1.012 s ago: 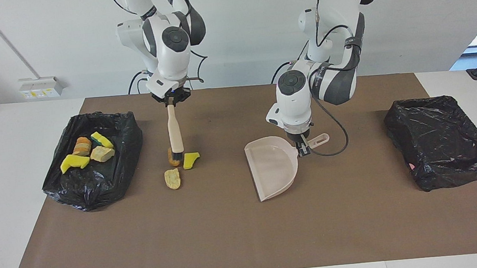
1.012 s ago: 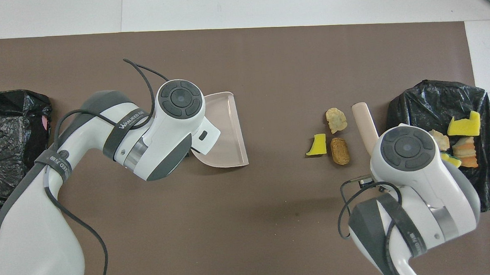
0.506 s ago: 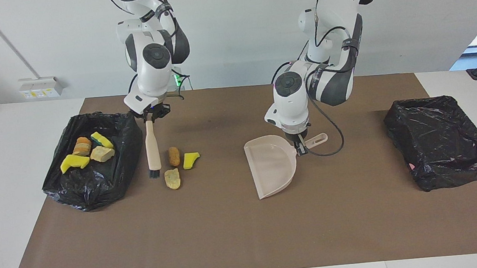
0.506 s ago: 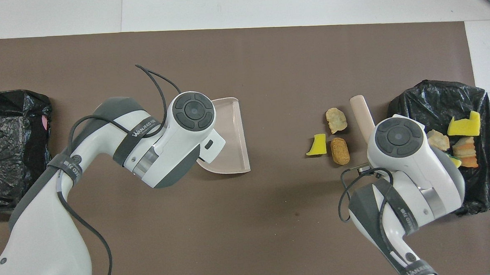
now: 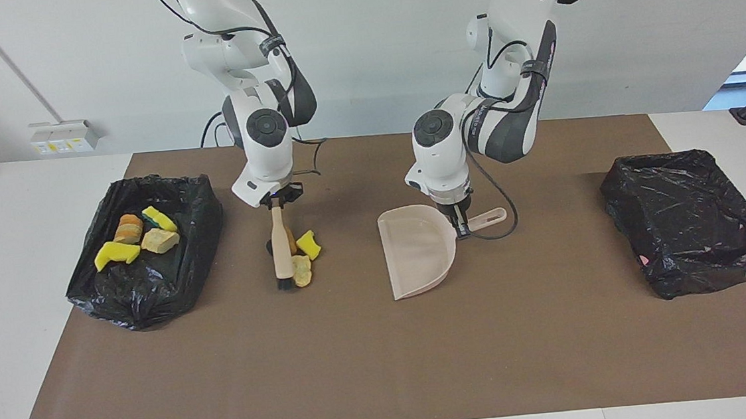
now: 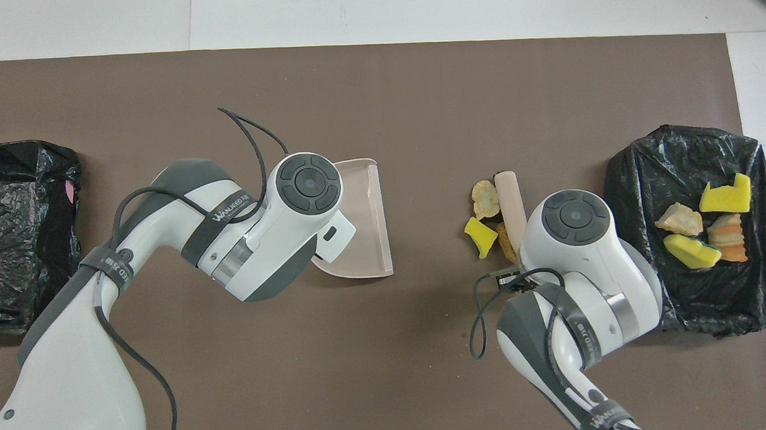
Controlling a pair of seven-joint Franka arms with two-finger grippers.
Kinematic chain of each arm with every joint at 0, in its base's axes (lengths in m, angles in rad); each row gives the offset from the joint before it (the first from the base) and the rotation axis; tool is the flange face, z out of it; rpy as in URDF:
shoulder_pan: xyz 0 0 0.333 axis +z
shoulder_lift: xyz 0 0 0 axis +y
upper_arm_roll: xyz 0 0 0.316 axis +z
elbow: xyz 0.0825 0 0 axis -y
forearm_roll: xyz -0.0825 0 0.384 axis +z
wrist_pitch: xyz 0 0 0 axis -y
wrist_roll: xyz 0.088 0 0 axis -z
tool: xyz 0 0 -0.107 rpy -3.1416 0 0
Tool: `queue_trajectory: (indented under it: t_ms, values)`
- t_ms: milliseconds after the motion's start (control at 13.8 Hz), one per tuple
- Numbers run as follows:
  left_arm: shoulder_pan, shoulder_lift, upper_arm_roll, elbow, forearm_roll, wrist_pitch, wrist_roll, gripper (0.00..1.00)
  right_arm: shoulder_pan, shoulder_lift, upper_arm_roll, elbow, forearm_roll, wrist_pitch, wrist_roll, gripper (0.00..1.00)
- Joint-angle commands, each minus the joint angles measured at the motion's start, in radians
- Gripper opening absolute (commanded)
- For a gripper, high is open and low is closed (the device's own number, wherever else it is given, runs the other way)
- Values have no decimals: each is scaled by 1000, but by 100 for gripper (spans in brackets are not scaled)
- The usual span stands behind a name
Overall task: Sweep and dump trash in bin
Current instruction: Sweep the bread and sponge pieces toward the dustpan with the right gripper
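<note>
My right gripper [image 5: 275, 202] is shut on the top of a beige brush [image 5: 278, 247], which lies nearly flat with its bristles on the brown mat. Three pieces of trash crowd against the brush: a yellow sponge chunk [image 5: 309, 244] [image 6: 481, 235], a tan piece [image 5: 301, 270] [image 6: 484, 197] and a brown piece [image 6: 506, 251] half hidden by the handle [image 6: 510, 203]. My left gripper [image 5: 460, 228] is shut on the handle of the beige dustpan [image 5: 416, 253] [image 6: 364, 222], which rests on the mat beside the trash, toward the left arm's end. The wrists hide both grippers in the overhead view.
A black-lined bin [image 5: 200, 216] [image 6: 677, 144] at the right arm's end of the table holds several more yellow and tan scraps. Another black-lined bin [image 5: 679, 212] [image 6: 15, 224] sits at the left arm's end. A brown mat [image 5: 385, 368] covers the table.
My right gripper has swung the brush around the three scraps and pushed them together toward the dustpan. The left gripper has kept the dustpan about where it was.
</note>
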Motion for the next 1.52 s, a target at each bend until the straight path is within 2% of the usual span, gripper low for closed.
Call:
queue_trajectory:
  t_ms: [0,434,578,795,1084,1301,1446]
  values:
    - [-5,-35,3,-54,13,27,4,0,64,63,4,22,120,40,4,0]
    - [-5,-42,3,-77,13,54,3,0,195,89,4,120,304,2,33,0]
    - [-2,-42,3,-80,13,56,4,0,210,101,2,204,304,-56,77,0]
    - [-1,-42,3,-80,13,59,4,0,189,108,-5,273,286,-130,79,0]
    - [1,-42,3,-82,13,61,3,0,143,105,-8,399,148,-318,70,0]
    - [1,-42,3,-82,11,62,3,0,88,65,-5,315,77,-334,45,0]
    - [3,-42,3,-82,11,62,3,0,95,75,-4,251,13,-323,51,0]
